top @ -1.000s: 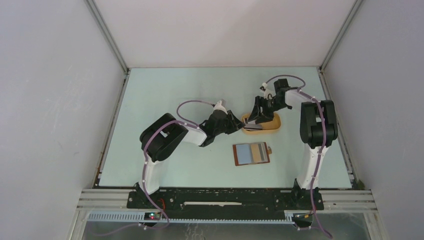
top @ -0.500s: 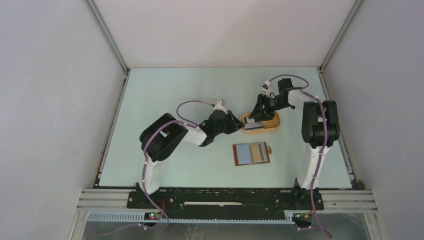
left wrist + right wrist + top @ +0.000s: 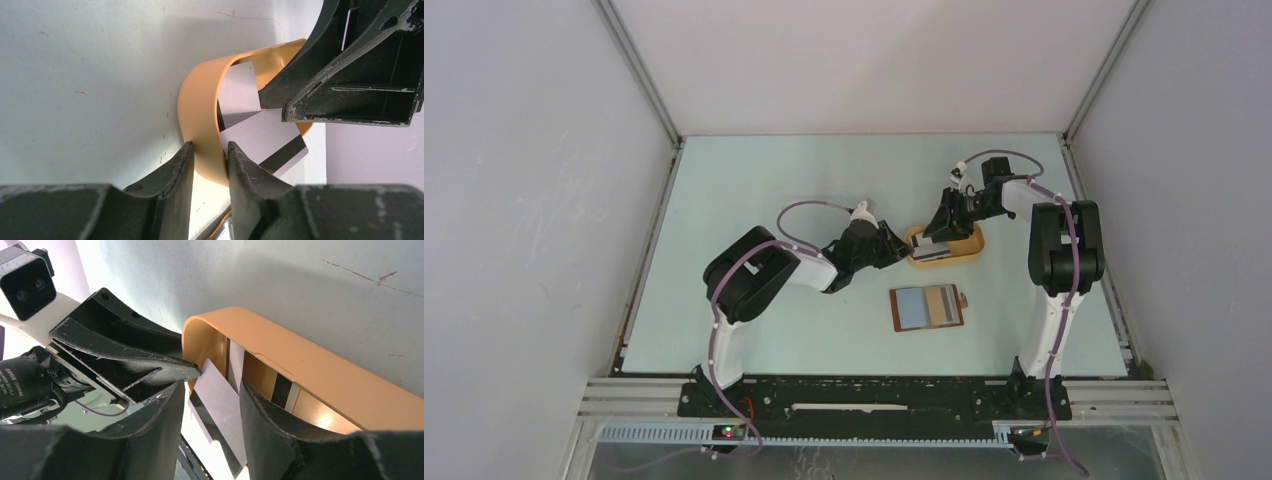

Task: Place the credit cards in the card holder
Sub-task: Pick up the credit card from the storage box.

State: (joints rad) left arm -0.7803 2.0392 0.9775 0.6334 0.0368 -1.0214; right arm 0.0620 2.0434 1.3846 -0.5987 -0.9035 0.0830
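The card holder (image 3: pixel 927 307) lies open on the table with a bluish card in its left half. The other credit cards (image 3: pixel 240 90) sit in an orange-yellow oval tray (image 3: pixel 971 253). My left gripper (image 3: pixel 210 150) is shut on the tray's left wall (image 3: pixel 200 100). My right gripper (image 3: pixel 212 390) reaches into the tray, jaws apart on either side of a tilted pale card with a dark stripe (image 3: pixel 220 400); a thin gap shows beside one finger. That card (image 3: pixel 262 137) juts out over the tray's rim. Another striped card (image 3: pixel 282 390) lies deeper in the tray.
The two grippers (image 3: pixel 904 247) (image 3: pixel 938 238) nearly touch at the tray's left end; the left one's finger (image 3: pixel 125 360) fills the right wrist view beside my right fingers. White enclosure walls ring the pale green table (image 3: pixel 774 180).
My right gripper has risen slightly over the tray. The left gripper and the card holder have not moved.
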